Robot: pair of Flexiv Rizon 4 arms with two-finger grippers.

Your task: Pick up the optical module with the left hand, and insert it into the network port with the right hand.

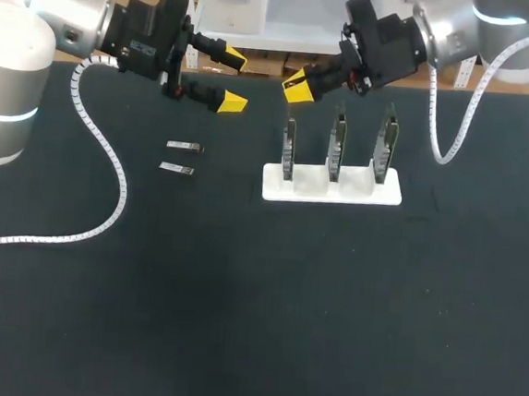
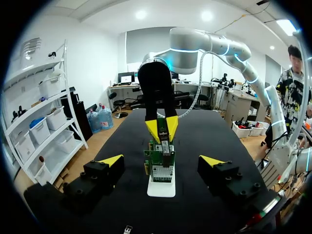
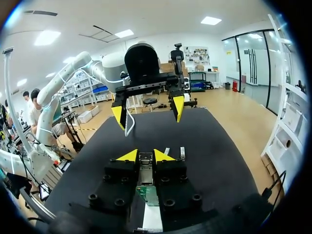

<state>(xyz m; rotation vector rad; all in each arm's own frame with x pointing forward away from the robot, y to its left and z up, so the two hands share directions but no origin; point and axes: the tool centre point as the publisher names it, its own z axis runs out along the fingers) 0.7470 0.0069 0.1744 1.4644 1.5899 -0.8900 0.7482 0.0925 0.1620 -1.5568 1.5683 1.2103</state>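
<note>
My right gripper (image 1: 299,85) hangs above the left end of the white stand (image 1: 332,187), which holds three upright green boards (image 1: 337,147). In the right wrist view it (image 3: 145,156) is shut on a small silver optical module (image 3: 145,166), with a green board (image 3: 147,193) right under it. My left gripper (image 1: 233,81) is open and empty, level with the right one and facing it from the left. Two more optical modules (image 1: 185,146) (image 1: 176,168) lie flat on the black table below the left gripper. From the left wrist, the right gripper's fingertips (image 2: 162,129) sit over the boards (image 2: 160,163).
The black table (image 1: 255,308) stretches bare toward the front. A white coiled cable (image 1: 101,156) from my left arm trails across the table's left part. Another coiled cable (image 1: 451,131) hangs from my right arm beside the stand's right end.
</note>
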